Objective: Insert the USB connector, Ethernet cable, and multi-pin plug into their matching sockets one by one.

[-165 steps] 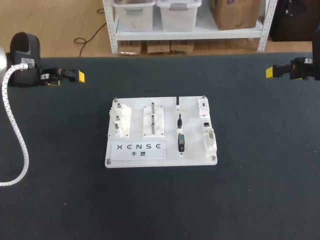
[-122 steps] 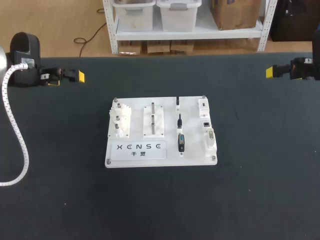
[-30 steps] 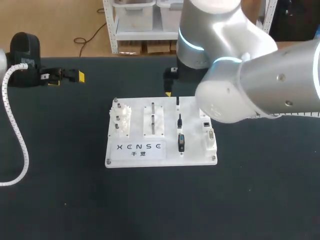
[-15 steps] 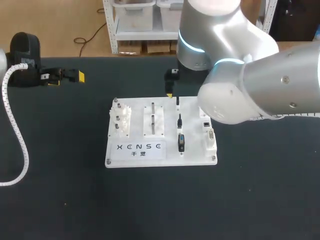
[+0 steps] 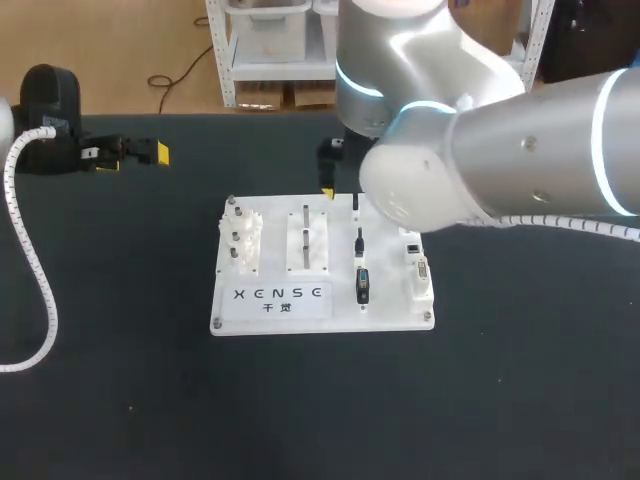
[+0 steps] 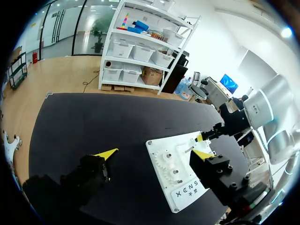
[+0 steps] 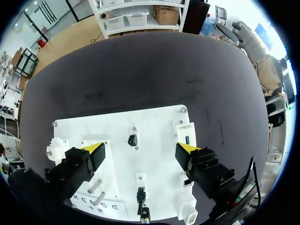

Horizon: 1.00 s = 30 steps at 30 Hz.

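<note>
Head view: my right arm (image 5: pixel 480 170) enters from the right of the frame and crosses its upper centre, above the white board (image 5: pixel 250 318) lying mid-frame on the black table (image 5: pixel 520 390).

Right wrist view: my right gripper (image 7: pixel 140 152) hangs above the board, fingers spread wide and holding nothing. The USB connector (image 7: pixel 132 139) sits under the gap. In line with it lie the Ethernet cable (image 7: pixel 140 193) and the multi-pin plug (image 7: pixel 145 214), all resting on the board. The sockets (image 5: pixel 419 272) form a column beside them.

My left gripper (image 5: pixel 135 154), at the upper left in the head view, is parted wide and empty, well apart from the board.
</note>
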Each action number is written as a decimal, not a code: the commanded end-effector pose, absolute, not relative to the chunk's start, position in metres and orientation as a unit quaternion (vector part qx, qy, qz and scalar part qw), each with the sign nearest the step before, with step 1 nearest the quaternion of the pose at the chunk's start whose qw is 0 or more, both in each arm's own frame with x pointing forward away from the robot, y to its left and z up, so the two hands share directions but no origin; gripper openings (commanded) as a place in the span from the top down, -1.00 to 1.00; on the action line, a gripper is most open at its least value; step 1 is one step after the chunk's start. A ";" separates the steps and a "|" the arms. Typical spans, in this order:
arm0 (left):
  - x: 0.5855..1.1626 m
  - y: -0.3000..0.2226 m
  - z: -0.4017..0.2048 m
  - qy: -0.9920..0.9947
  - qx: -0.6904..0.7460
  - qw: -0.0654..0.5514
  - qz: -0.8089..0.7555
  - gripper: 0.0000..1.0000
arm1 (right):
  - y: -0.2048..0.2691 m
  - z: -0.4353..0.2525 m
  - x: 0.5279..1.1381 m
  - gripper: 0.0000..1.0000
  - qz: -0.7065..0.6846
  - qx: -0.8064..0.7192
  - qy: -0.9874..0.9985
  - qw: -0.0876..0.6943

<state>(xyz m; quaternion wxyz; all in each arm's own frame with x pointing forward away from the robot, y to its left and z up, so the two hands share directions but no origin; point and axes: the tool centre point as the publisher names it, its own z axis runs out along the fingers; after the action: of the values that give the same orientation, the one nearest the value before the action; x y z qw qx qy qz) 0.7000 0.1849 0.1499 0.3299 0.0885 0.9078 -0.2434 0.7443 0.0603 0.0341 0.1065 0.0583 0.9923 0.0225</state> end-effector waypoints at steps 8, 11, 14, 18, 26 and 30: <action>0.700 0.185 0.150 0.908 0.088 0.330 -0.243 -1.00 | 0.066 0.026 0.754 -1.00 0.015 0.058 0.994 0.094; 0.700 0.185 0.150 0.908 0.088 0.330 -0.243 -1.00 | 0.065 0.023 0.754 -1.00 0.017 0.063 0.994 0.084; 0.700 0.185 0.150 0.908 0.088 0.330 -0.243 -1.00 | 0.065 0.022 0.753 -0.87 0.020 0.065 0.995 0.076; 0.700 0.185 0.150 0.908 0.088 0.330 -0.243 -1.00 | 0.065 0.021 0.753 -0.62 0.020 0.067 0.995 0.072; 0.700 0.185 0.150 0.908 0.088 0.330 -0.243 -1.00 | 0.065 0.018 0.754 0.03 0.018 0.062 0.996 0.063; 0.700 0.185 0.150 0.908 0.088 0.330 -0.243 -1.00 | 0.067 0.015 0.754 0.08 0.014 0.059 0.996 0.061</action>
<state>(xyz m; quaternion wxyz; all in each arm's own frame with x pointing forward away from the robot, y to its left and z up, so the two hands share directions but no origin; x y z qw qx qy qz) 0.7000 0.1849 0.1499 0.3299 0.0885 0.9078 -0.2434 0.7519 0.0644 0.0166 0.0634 0.0591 0.9961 0.0164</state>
